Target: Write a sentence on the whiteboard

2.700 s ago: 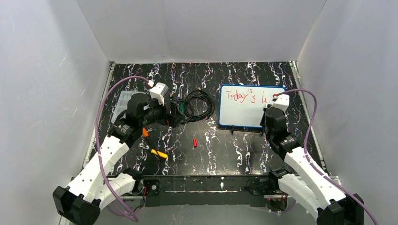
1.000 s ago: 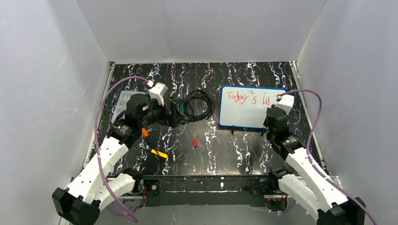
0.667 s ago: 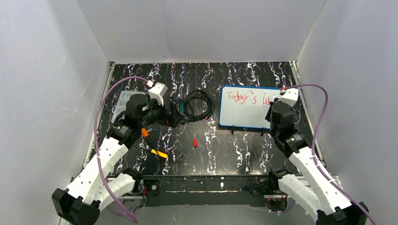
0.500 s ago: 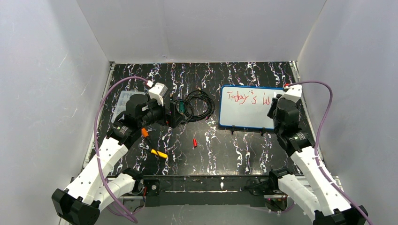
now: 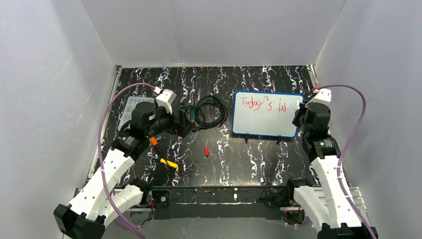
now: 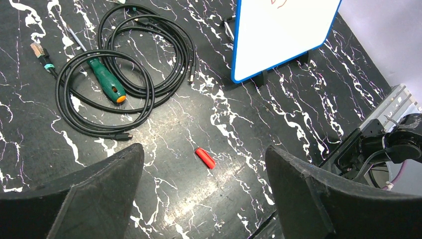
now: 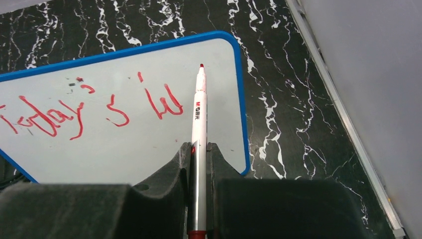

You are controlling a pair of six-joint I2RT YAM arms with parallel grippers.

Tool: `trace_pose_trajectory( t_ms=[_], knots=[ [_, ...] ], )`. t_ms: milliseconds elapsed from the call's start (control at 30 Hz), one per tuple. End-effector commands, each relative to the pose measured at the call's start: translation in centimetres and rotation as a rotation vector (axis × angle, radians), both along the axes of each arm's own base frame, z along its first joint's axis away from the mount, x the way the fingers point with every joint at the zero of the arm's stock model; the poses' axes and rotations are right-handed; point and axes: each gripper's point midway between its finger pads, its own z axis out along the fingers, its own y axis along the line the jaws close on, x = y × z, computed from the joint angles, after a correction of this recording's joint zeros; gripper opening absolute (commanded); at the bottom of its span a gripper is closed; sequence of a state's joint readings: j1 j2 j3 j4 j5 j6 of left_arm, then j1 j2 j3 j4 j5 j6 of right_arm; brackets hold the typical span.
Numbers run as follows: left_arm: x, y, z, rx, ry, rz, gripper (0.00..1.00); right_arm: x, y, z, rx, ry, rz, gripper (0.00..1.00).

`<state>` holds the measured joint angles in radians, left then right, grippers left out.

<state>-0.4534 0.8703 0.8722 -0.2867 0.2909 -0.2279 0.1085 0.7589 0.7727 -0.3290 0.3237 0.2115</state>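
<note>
The whiteboard (image 5: 263, 124) with its blue frame lies at the right of the table, also showing in the right wrist view (image 7: 124, 144) and the left wrist view (image 6: 278, 35). Red lettering of the sentence (image 5: 261, 103) runs along its top; it reads "Today's" plus two more strokes (image 7: 89, 112). My right gripper (image 7: 198, 149) is shut on a white marker (image 7: 199, 109); its red tip points at the board's upper right corner, and I cannot tell if it touches. In the top view that gripper (image 5: 301, 113) sits at the board's right edge. My left gripper (image 6: 204, 169) hangs open left of the board, holding nothing.
A red marker cap (image 5: 206, 151) lies on the black marbled table below the left gripper. A black cable coil (image 5: 209, 112) with a green screwdriver (image 6: 105, 82) lies left of the board. An orange tool (image 5: 154, 141), a yellow one (image 5: 168, 163) and a clear box (image 5: 130, 107) lie at left.
My right arm has swung right with the marker, from over the board's right part to its right edge. More red strokes now follow "Today's". The left arm has barely moved.
</note>
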Motion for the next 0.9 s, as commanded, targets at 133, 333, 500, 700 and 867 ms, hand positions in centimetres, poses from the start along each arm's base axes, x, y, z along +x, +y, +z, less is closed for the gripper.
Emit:
trace_pose_trajectory(
  t_ms=[133, 333, 500, 700, 867],
  knots=[
    [-0.2, -0.2, 0.1, -0.011, -0.007, -0.020, 0.90, -2.3, -0.4, 1.7, 0.043, 0.025, -0.001, 0.01],
    [-0.3, -0.3, 0.0, -0.011, -0.001, -0.026, 0.90, -2.4, 0.7, 1.4, 0.060, 0.032, 0.063, 0.01],
    [-0.3, -0.2, 0.1, -0.008, -0.007, -0.025, 0.90, -1.6, 1.1, 1.5, 0.061, 0.021, 0.089, 0.01],
    [-0.3, -0.2, 0.2, -0.007, -0.009, -0.026, 0.90, -1.1, 1.0, 1.5, 0.054, 0.014, 0.090, 0.01],
    [-0.3, -0.2, 0.2, -0.008, -0.008, -0.027, 0.90, -0.3, 1.2, 2.1, 0.057, -0.035, 0.101, 0.01]
  ],
)
